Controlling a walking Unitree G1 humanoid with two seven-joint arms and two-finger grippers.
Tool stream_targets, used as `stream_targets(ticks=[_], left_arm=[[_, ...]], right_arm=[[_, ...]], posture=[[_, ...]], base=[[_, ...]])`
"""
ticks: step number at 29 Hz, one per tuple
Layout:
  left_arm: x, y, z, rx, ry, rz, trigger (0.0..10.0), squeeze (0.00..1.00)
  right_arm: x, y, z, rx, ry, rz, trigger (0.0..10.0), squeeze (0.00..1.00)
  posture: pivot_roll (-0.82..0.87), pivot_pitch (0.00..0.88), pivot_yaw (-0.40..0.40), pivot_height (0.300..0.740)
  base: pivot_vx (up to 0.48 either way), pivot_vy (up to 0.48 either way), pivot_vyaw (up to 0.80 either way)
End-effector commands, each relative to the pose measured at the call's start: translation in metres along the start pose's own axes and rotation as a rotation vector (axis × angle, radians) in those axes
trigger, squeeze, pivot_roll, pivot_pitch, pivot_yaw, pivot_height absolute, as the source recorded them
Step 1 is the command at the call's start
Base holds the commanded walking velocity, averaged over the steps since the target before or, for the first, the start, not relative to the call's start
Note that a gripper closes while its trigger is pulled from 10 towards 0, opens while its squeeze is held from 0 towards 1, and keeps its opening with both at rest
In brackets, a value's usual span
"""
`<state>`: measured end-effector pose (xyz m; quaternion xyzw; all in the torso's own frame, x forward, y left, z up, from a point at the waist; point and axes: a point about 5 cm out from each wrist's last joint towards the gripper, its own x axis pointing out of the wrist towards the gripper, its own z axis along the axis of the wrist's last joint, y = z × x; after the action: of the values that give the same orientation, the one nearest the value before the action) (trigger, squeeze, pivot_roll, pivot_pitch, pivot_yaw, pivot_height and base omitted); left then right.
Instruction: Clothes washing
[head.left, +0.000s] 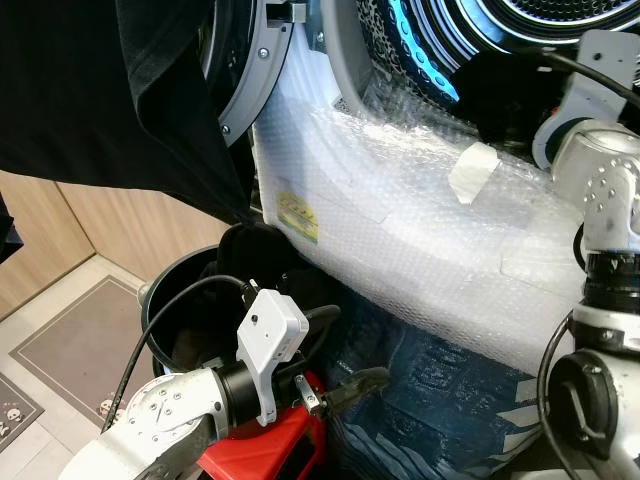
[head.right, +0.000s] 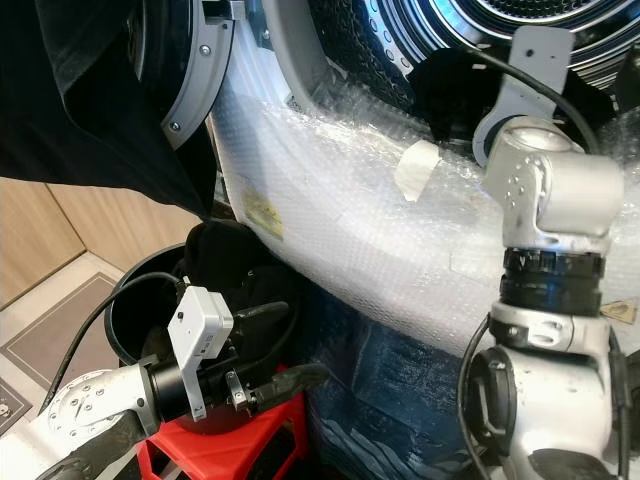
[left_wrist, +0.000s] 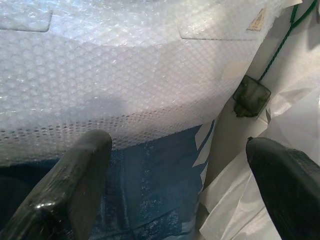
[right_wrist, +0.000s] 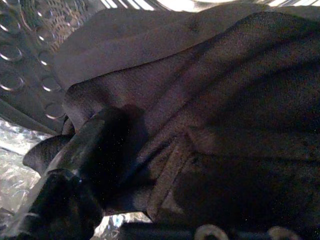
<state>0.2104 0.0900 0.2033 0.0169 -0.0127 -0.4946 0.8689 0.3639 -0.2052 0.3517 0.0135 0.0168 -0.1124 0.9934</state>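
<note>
Right wrist view: right gripper (right_wrist: 100, 165) is at the mouth of the washer drum (head.left: 440, 40), fingers pressed into the dark garment (right_wrist: 200, 100), apparently pinching a fold. Step looks like loading: the garment lies on the drum lip, partly inside. Left gripper (head.left: 345, 385) hovers low by the black bucket (head.left: 165, 300) on a red stool (head.left: 260, 450), fingers spread, empty, facing the bubble-wrapped washer front (head.left: 420, 240). Next: push the cloth deeper, then release.
</note>
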Motion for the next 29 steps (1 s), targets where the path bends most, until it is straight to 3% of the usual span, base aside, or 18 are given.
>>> stream_targets(ticks=[1,6,10,14,17,19,22,29], left_arm=[[0.002,-0.002,0.001,-0.003,-0.013,-0.018,10.0,0.00],[0.003,-0.001,0.001,-0.005,-0.019,-0.025,10.0,0.00],[0.004,-0.001,0.001,-0.005,-0.022,-0.029,10.0,0.00],[0.006,0.000,0.002,-0.003,-0.026,-0.033,10.0,0.00],[0.007,0.001,0.002,0.000,-0.029,-0.036,10.0,0.00],[0.006,0.002,0.002,0.002,-0.028,-0.036,10.0,0.00],[0.006,0.002,0.002,0.001,-0.027,-0.037,10.0,0.00],[0.006,0.005,0.004,0.002,-0.031,-0.028,10.0,0.00]], right_arm=[[-0.007,-0.002,0.002,0.043,-0.021,0.014,10.0,0.00],[-0.019,-0.002,0.007,0.097,-0.078,0.072,10.0,0.00],[-0.037,0.006,0.017,0.029,-0.152,0.176,10.0,0.00],[-0.042,0.005,0.019,-0.017,-0.157,0.221,10.0,0.00],[-0.046,0.003,0.016,-0.061,-0.067,0.303,10.0,0.00],[-0.052,0.000,0.010,-0.178,0.023,0.361,10.0,0.00],[-0.054,-0.006,0.003,-0.228,0.123,0.377,10.0,0.00],[-0.052,-0.026,0.005,-0.223,0.271,0.344,10.0,0.00]], posture=[[-0.07,0.108,-0.064,0.740],[-0.08,0.101,-0.063,0.740],[-0.09,0.096,-0.059,0.740],[-0.10,0.094,-0.056,0.740],[-0.10,0.097,-0.053,0.740],[-0.11,0.101,-0.048,0.740],[-0.11,0.102,-0.045,0.740],[-0.11,0.109,-0.048,0.740]], base=[[0.000,0.000,0.00],[0.000,0.000,0.00],[0.000,0.000,0.00],[0.000,0.000,0.00],[0.000,0.000,0.00],[0.000,0.000,0.00],[0.000,0.000,0.00],[0.000,0.000,0.00]])
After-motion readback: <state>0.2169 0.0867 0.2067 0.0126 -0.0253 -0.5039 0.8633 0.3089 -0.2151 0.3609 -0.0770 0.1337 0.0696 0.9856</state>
